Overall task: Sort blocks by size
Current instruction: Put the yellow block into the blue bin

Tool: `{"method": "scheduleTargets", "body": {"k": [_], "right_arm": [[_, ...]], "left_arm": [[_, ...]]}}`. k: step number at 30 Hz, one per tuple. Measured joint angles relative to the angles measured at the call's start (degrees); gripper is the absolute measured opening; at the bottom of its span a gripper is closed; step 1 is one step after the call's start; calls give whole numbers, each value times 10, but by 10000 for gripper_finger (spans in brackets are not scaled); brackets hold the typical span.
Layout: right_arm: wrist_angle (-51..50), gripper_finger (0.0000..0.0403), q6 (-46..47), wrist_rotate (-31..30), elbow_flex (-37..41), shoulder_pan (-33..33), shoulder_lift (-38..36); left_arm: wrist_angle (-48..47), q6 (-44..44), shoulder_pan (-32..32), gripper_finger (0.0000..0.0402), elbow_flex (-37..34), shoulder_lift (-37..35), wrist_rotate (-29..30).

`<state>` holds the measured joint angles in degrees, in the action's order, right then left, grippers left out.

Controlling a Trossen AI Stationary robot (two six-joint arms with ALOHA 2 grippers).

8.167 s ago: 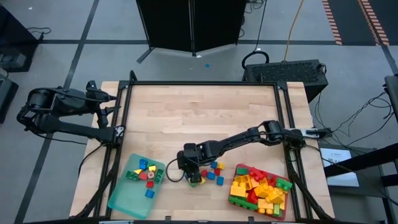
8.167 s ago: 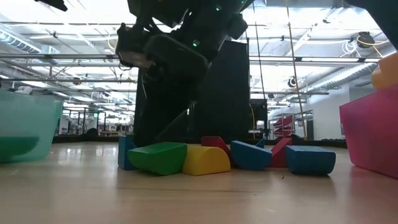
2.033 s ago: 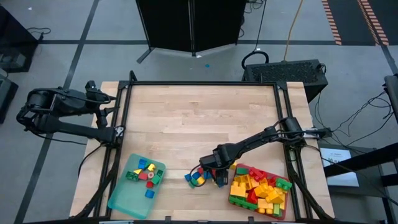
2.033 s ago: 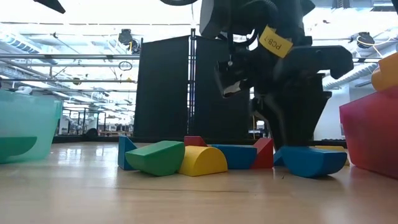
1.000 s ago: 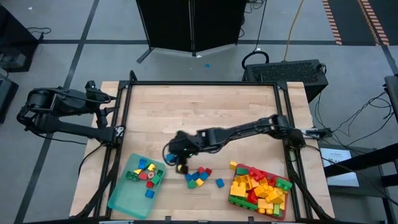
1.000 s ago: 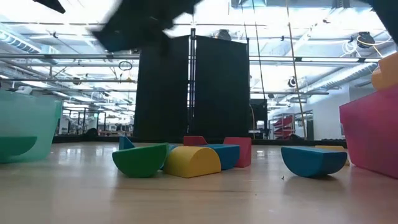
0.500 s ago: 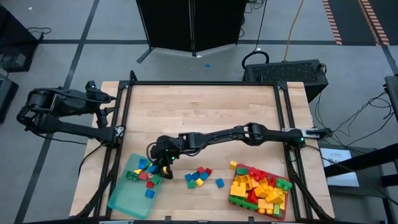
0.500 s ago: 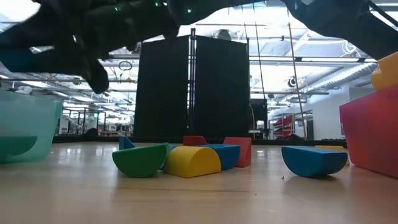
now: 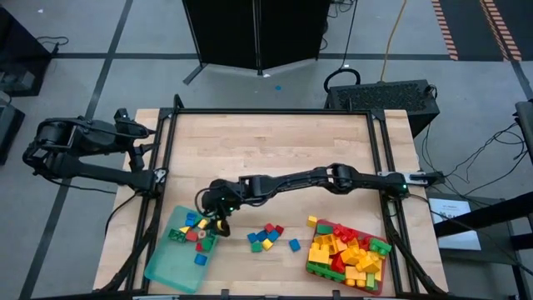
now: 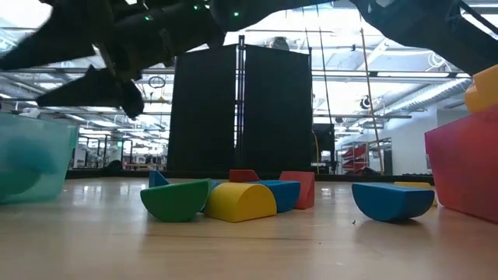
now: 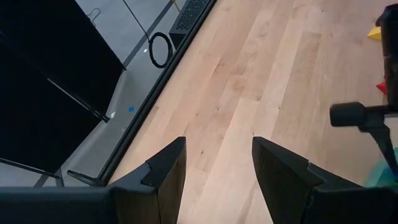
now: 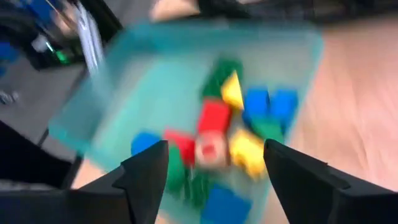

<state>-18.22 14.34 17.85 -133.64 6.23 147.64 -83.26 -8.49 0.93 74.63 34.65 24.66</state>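
I am hovering my right fingers [image 9: 218,218], spread and empty, over the translucent teal plastic tray [image 9: 162,265], where small blocks [image 9: 193,230] belong; my left fingers [image 11: 214,163] are waiting open, well away.

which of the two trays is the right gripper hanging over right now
The translucent teal tray near the table's front left: the right gripper, jaws open, hangs over its small blocks. The red tray sits front right.

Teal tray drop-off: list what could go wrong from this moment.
1. The right gripper hangs over the teal tray's far right corner with open fingers; a block released there could bounce off the rim onto the table.
2. Pulling back, the right arm could sweep the loose blocks lying between the trays.
3. The red tray is heaped, so its top blocks may spill.
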Motion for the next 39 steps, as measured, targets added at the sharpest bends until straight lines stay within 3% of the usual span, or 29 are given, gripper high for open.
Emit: {"method": "scheduleTargets", "body": {"k": [3, 7, 10, 13, 19, 25, 31, 39], "right_arm": [[-116, 241, 7, 0, 0, -9, -29], [-391, 221, 15, -18, -1, -29, -103], [-602, 215, -2, -82, 0, -27, -146], [-704, 215, -4, -127, 15, -8, -184], [-685, 215, 96, -190, 170, 17, -322], [-549, 220, 208, -159, 386, 40, -415], [-478, 236, 258, -117, 490, 56, -414], [-442, 237, 239, -75, 516, 59, -369]], "left_arm": [[0, 0, 0, 187, 0, 0, 0], [-3, 2, 0, 187, 0, -2, -4], [-4, 0, 0, 187, 0, -6, -5], [-4, 3, 0, 187, 0, -14, -5], [-4, 3, 0, 187, 0, -36, -5], [-3, -1, 0, 187, 0, -62, -4], [-3, -1, 0, 187, 0, -70, -4], [-2, 0, 0, 187, 0, -70, -4]]}}
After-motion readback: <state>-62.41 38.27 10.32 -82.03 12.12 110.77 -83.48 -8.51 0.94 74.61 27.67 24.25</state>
